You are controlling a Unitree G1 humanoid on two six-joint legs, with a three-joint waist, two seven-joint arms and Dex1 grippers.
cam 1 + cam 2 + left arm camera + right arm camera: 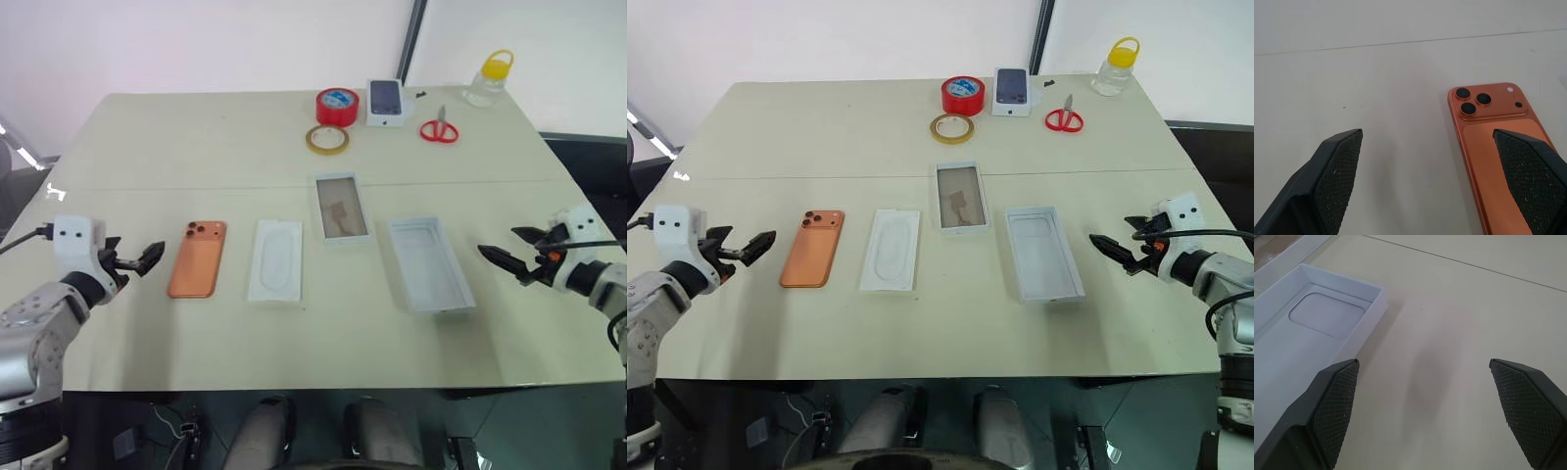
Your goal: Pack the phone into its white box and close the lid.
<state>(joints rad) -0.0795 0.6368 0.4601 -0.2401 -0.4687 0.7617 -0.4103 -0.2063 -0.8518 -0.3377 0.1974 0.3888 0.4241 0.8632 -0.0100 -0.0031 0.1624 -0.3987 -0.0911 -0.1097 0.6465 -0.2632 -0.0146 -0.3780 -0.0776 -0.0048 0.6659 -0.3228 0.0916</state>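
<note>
The orange phone (197,258) lies back up on the table's left side, its camera lenses at the far end. Just to its left my left gripper (139,258) hovers open and empty; in the left wrist view the phone (1484,122) lies in front of one finger. The white box (341,207) with a brownish floor rests at the table's middle. To its right, the hollow white lid (429,264) lies open side up. My right gripper (500,245) stands open and empty to the right of the lid (1303,342).
A flat white insert (276,260) with a rounded recess lies between phone and box. At the back stand a red tape roll (337,106), a yellowish tape ring (326,139), a small white box printed with a dark phone (386,102), red scissors (439,129) and a yellow-lidded jar (488,80).
</note>
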